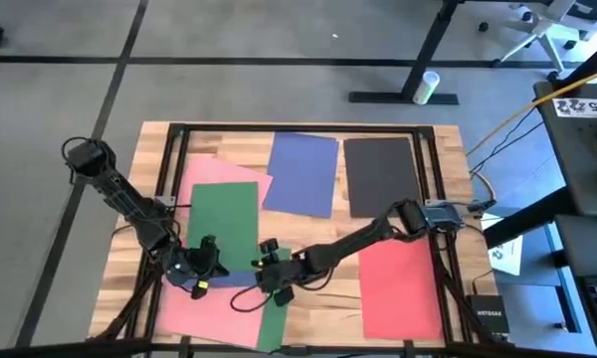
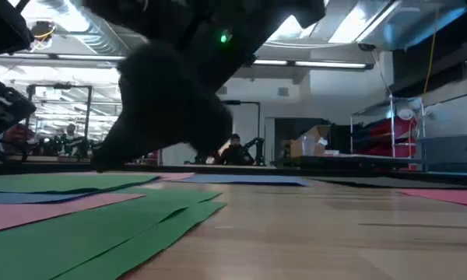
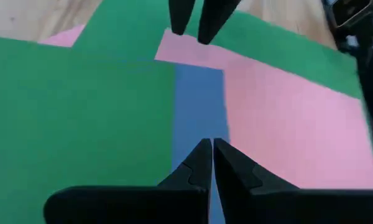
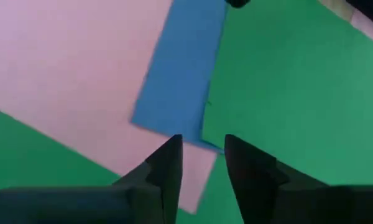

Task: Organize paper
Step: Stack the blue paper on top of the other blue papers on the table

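Thin, floppy blue construction-paper sheet (image 1: 234, 279) near table's (image 1: 308, 132) front edge: best pinched at exposed edge. Left gripper (image 3: 210, 148) closed empty; right gripper (image 4: 202, 146) slightly parted.

A light wooden plank table (image 1: 448, 149) with a black metal frame stands on a grey floor crossed by dark lines (image 1: 70, 60). Past its far edge a white cylindrical cup (image 1: 426, 87) lies beside a black metal stand foot (image 1: 418, 96). A yellow cable (image 1: 497, 134) runs toward the table's right side. Near the right front corner sit a small white printed sheet (image 1: 504, 254) and a black box with white lettering (image 1: 485, 311). In the low view, a person (image 2: 235, 149) sits far behind, under bright ceiling lights.
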Controlling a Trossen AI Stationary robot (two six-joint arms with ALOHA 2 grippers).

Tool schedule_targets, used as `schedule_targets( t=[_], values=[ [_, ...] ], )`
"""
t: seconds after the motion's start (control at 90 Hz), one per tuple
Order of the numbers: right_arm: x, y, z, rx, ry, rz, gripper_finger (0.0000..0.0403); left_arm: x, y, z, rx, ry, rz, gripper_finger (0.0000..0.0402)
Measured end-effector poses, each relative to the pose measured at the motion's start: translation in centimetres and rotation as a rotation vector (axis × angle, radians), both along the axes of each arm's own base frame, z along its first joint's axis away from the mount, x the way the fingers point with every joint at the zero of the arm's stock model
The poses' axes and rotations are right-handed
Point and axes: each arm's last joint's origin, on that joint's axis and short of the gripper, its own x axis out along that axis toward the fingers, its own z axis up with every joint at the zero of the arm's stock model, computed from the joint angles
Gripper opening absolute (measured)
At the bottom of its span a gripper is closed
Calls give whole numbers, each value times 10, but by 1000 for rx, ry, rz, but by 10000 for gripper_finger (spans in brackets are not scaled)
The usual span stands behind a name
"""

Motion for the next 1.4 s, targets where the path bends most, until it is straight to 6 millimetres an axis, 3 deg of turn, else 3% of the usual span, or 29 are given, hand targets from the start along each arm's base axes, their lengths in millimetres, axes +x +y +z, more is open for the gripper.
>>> schedule_targets(
  t=[0.411,0.689,1.078,1.4],
  values=[
    [1,-1,-1,-38,-4,41,111,0,0,0,-1,0,1,0],
    [8,-15,-8,-30,-2,44,111,0,0,0,4,-1,-3,0],
    [10,-13,-8,-16,-13,90,111,0,0,0,6,0,-4,0],
    [14,-16,-24,-43,-7,94,111,1,1,0,12,-2,0,0]
  ],
)
